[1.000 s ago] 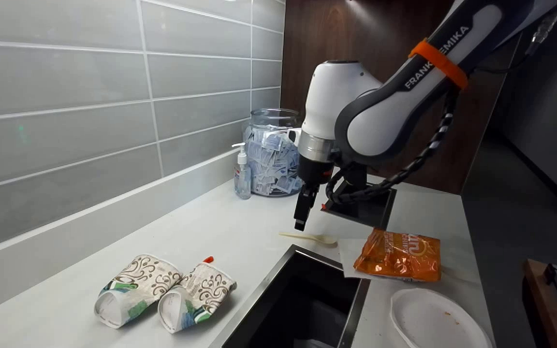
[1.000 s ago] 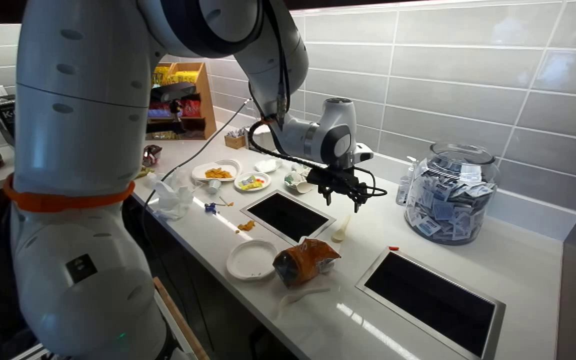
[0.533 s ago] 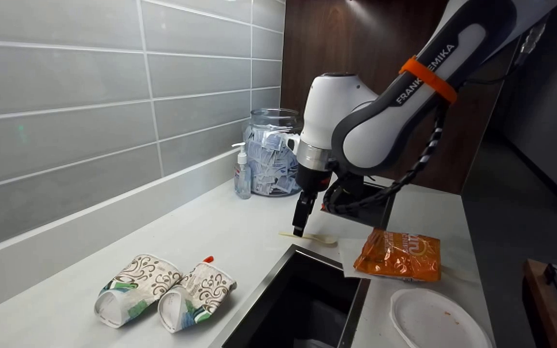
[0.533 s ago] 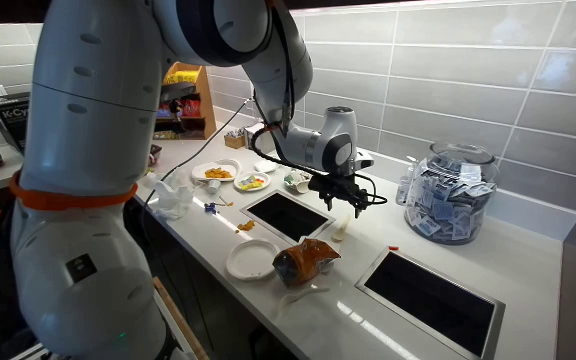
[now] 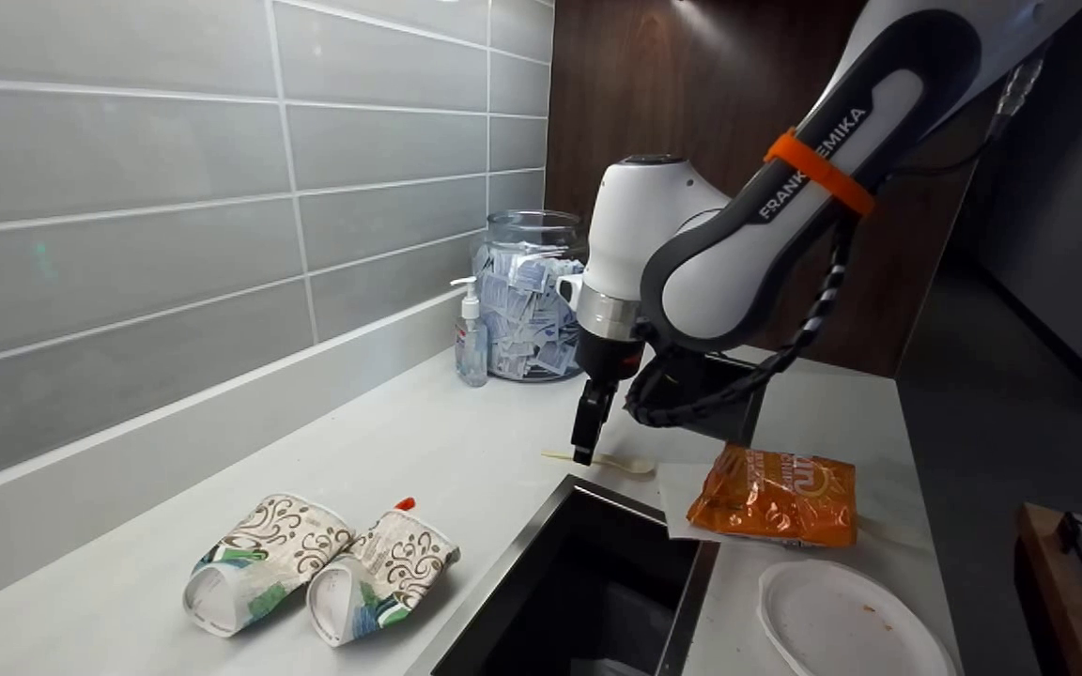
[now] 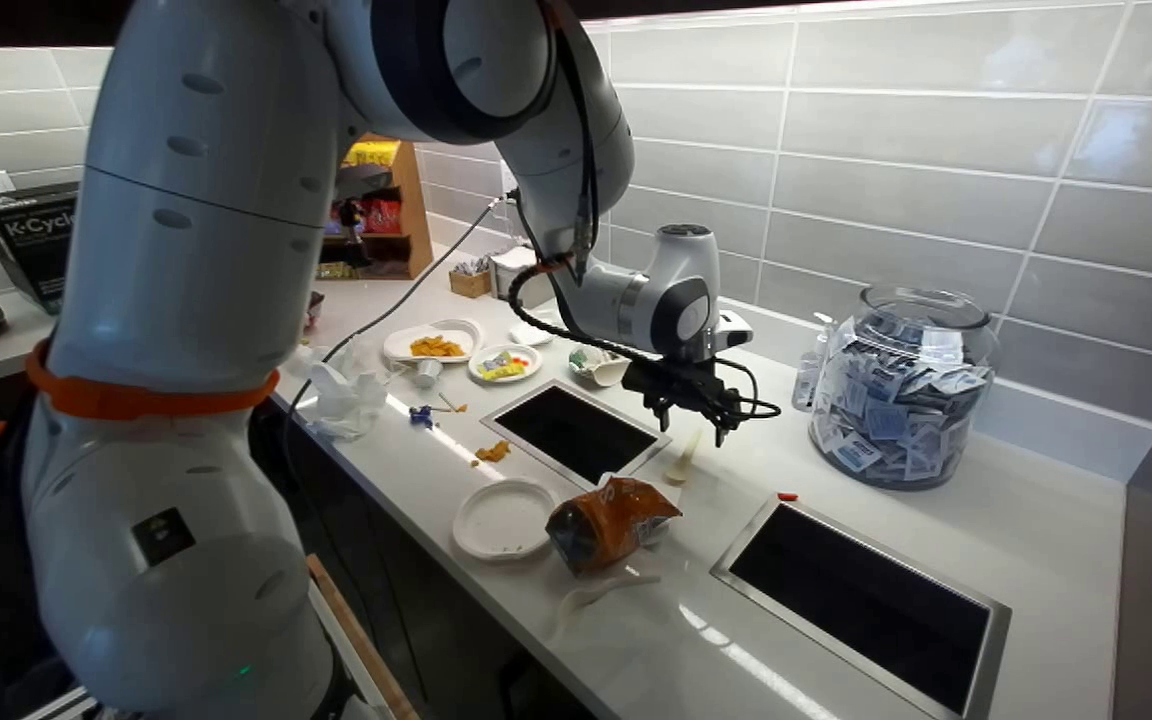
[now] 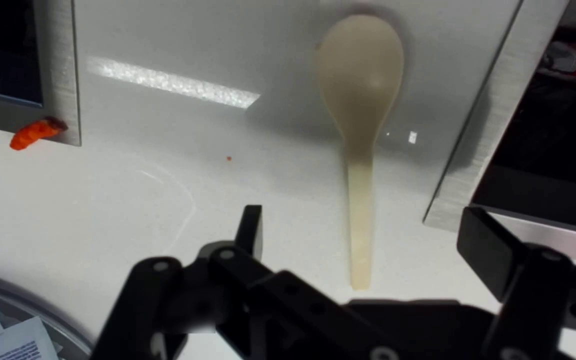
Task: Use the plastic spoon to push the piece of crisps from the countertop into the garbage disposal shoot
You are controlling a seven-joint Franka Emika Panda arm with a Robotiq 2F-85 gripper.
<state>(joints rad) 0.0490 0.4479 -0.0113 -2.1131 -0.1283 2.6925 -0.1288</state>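
The cream-white plastic spoon lies on the pale countertop; it shows in both exterior views. My gripper is open. Its fingers stand on either side of the spoon's handle, apart from it. In an exterior view the fingertips overlap the handle; whether they touch the counter I cannot tell. A small red-orange crisp piece sits at one opening's steel frame corner, also in an exterior view. The other framed opening is close beside the spoon.
An orange crisps bag and a white plate lie near the counter's edge. Paper cups lie beside the near opening. A packet-filled jar and a pump bottle stand by the wall. More crisps lie on the counter.
My gripper has moved down toward the spoon's handle, the arm lowering with it. It has stayed open. The spoon and the other things have not moved.
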